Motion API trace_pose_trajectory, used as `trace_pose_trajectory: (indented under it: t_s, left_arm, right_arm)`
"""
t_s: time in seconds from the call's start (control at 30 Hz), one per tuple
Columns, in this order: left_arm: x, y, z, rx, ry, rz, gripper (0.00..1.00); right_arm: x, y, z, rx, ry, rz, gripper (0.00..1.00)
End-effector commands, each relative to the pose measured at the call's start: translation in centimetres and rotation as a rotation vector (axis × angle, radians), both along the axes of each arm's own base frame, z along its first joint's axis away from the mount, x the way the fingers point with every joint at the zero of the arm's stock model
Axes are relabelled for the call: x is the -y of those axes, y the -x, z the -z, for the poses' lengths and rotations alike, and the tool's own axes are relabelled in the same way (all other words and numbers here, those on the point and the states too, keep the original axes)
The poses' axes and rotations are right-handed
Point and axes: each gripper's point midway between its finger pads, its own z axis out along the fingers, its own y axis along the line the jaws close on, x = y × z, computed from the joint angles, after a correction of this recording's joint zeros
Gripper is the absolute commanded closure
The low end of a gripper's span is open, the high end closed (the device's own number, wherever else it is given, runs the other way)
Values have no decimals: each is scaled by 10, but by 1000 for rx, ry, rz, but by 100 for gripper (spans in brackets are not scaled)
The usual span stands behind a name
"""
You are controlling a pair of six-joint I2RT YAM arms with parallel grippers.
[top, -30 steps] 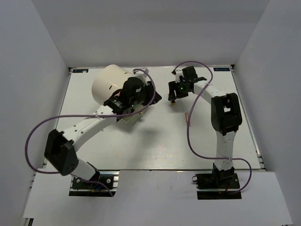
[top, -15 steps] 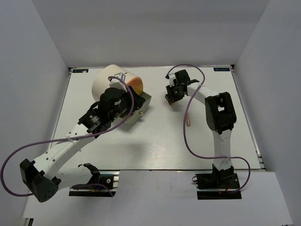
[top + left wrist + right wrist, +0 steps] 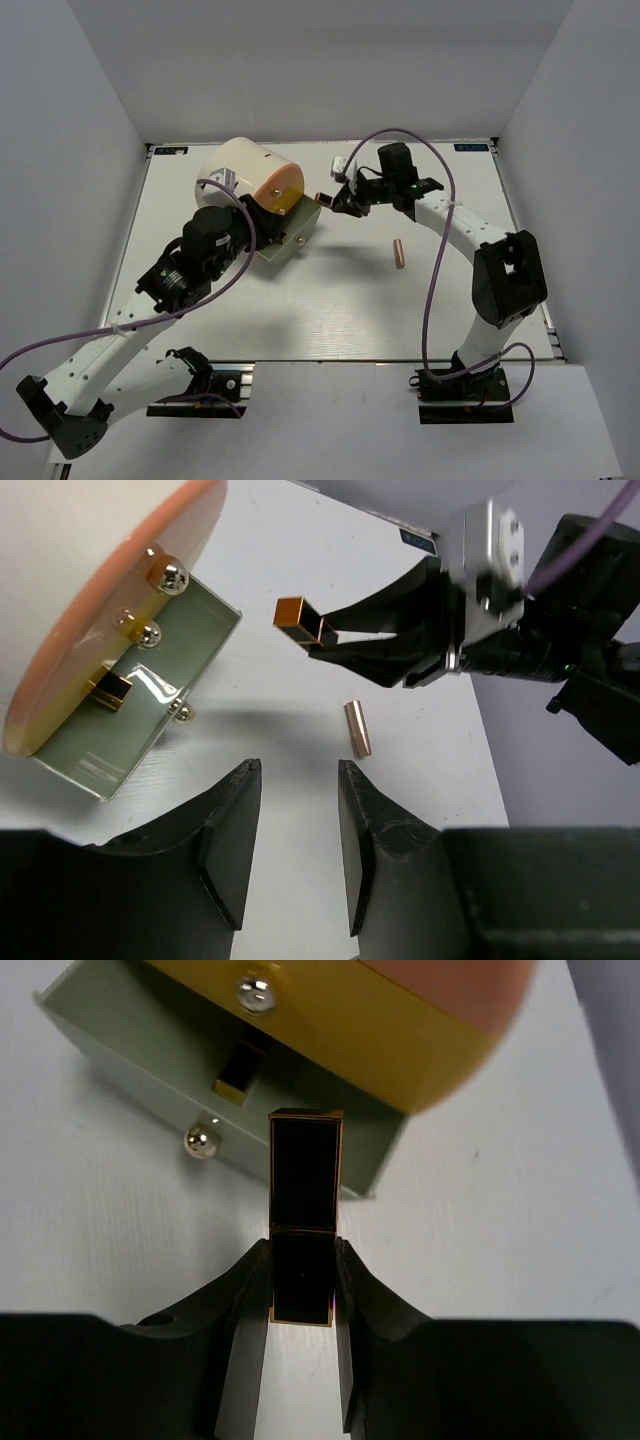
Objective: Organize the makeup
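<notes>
Gold-edged and black, the lipstick [image 3: 303, 1185] is clamped by its lower end in the right tool [image 3: 302, 1265]. It is held above the table [image 3: 330, 300], just short of the open drawer [image 3: 150, 730] toward the far left corner. That pale green drawer stands pulled out from the big cream cylinder [image 3: 235, 170] with the orange front. A second small gold-and-black piece [image 3: 112, 687] already lies inside it. The left tool [image 3: 298, 810] hovers just beside the drawer, its jaws apart with nothing between them. A slim rose-gold tube [image 3: 400, 252] lies loose on the table, nearer the right edge and well apart from the drawer.

The step in hand looks like carrying this lipstick into the drawer. The next move calls for bringing it over the drawer's open tray and lowering it clear of the front wall and the gold knobs [image 3: 150, 633]. Then the jaws can part. The rose-gold tube would likely be the next thing to fetch.
</notes>
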Motion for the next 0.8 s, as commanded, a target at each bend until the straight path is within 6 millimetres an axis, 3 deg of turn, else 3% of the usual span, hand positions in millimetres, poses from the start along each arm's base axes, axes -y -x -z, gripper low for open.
trace_pose_trajectory:
  t_s: [0.0,0.13,0.17,0.33,0.6,0.67,0.77]
  left_arm:
    - [-16,7,-1,7,-6,-44,53]
    - [-25,13,1,7,9,-68,53]
    - [-27,16,-1,15,19,-71,53]
    - [-34,21,0,9,27,-85,53]
    - [-37,23,5,8,33,-95,53]
    - [-38,23,5,9,34,-97,53]
    - [-39,24,5,12,34,-99,53]
  right_arm:
    - [-23,16,-5,263,-3,-265,100]
    - [-40,14,-1,511,65,-428,100]
    - [-44,8,-9,558,72,-439,100]
    - [-62,-1,-10,695,116,-491,100]
    - [-82,6,0,818,181,-571,100]
    - [-87,6,3,828,190,-576,94]
    - [-94,9,6,836,198,-583,77]
